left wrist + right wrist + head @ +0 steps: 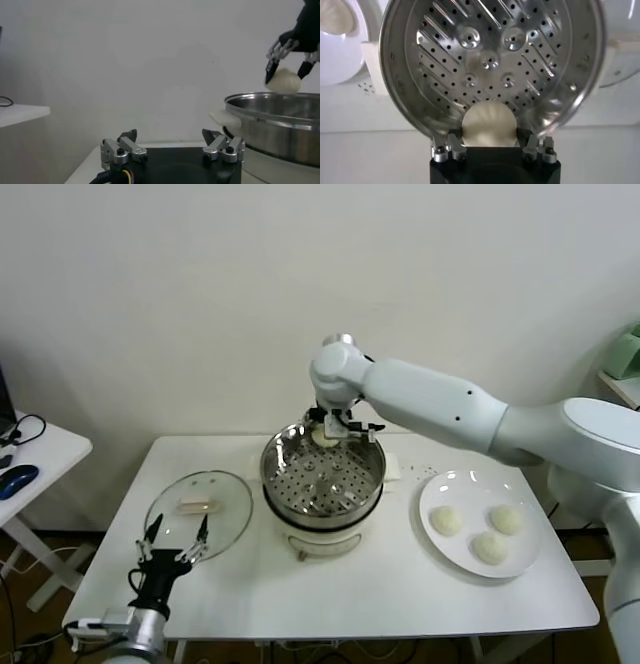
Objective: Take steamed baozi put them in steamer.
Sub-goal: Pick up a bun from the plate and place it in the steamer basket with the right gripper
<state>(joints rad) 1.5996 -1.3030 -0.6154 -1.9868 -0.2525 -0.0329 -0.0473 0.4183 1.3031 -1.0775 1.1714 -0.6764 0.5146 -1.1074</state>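
The shiny steel steamer [322, 474] with a perforated bottom sits on its cream pot base at the table's middle, with nothing in it. My right gripper [330, 430] is shut on one cream-white baozi [488, 125] and holds it above the steamer's far rim; the held bun also shows in the left wrist view [283, 81]. Three more baozi [446, 521] [506, 519] [490, 547] lie on the white plate [437, 489] to the right. My left gripper [176, 536] is open and empty, low at the front left by the glass lid.
The round glass lid [198, 514] lies flat on the table left of the steamer, with a pale handle on it. A side table with a blue mouse [18, 478] stands at far left. The wall is close behind the table.
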